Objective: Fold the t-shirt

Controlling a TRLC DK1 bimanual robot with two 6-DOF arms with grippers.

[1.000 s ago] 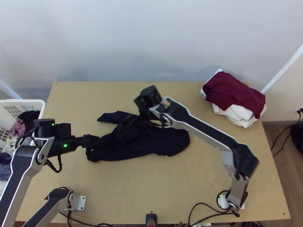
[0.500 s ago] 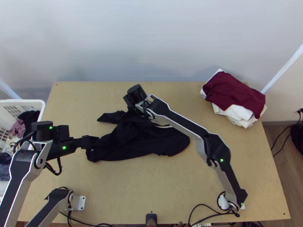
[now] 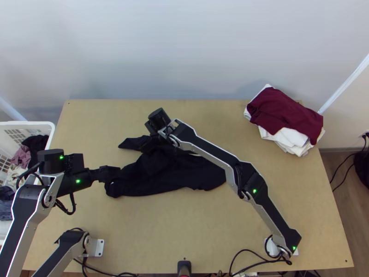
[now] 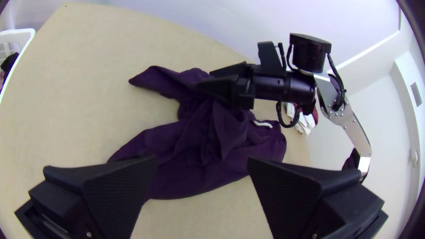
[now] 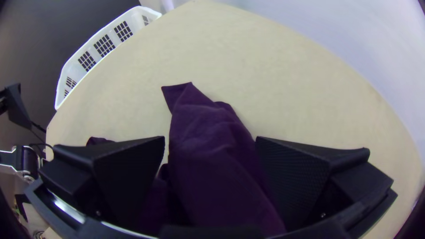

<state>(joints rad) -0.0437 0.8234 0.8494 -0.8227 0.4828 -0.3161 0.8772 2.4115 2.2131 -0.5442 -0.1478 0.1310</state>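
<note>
A dark cloth t-shirt (image 3: 170, 177) is lying bunched on the light wooden table (image 3: 184, 231), a sleeve sticking out at its far left. The left gripper (image 3: 115, 174), black and wide-fingered, is hovering open at the t-shirt's left end. The white plastic lattice basket (image 3: 28, 123) is standing left of the t-shirt. The right gripper (image 3: 148, 142), also black, is spreading its fingers over the t-shirt's far left part. Maroon and white folded cloths (image 3: 286, 113) are lying stacked beyond the t-shirt, to its right.

A plain pale wall (image 3: 184, 51) stands behind the wooden table (image 3: 184, 221); the brown floor (image 3: 353, 212) beside it looks planked.
</note>
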